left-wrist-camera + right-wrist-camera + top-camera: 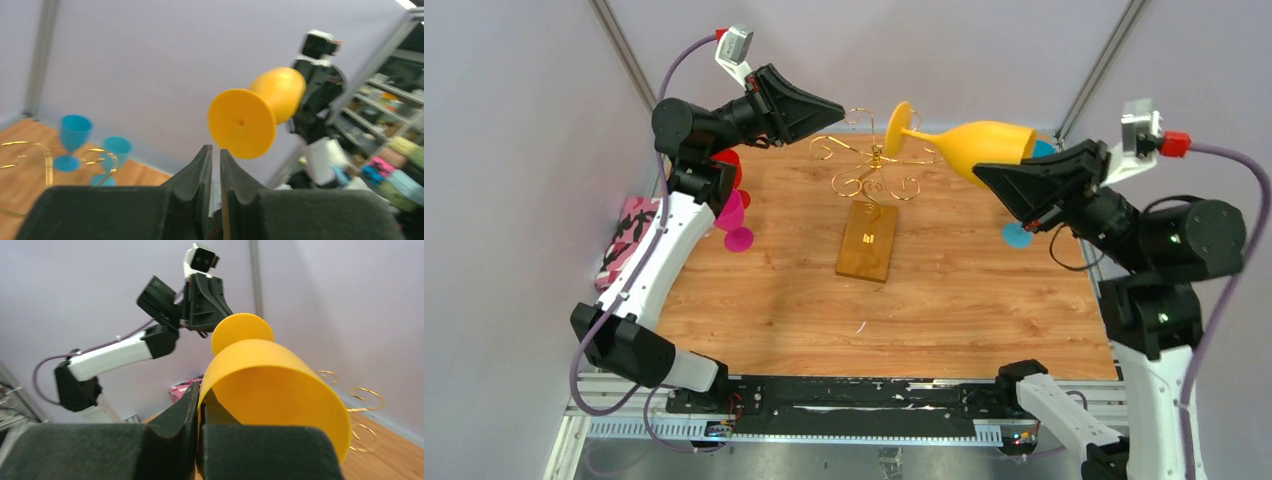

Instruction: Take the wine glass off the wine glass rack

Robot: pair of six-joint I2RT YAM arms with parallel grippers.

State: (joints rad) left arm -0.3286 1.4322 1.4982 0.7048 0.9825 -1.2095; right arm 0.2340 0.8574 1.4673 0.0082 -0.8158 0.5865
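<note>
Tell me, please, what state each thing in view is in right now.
yellow wine glass: off the rack, held sideways in the air by its bowl rim.
right gripper: shut on the yellow wine glass.
left gripper: fingers slightly apart, empty, just short of the glass's foot.
wine glass rack: upright on the table, arms bare.
blue glasses: standing upright on the table.

Robot lab: aluminium-framed test cell (622,45), cluttered storage shelves (385,100) beyond.
</note>
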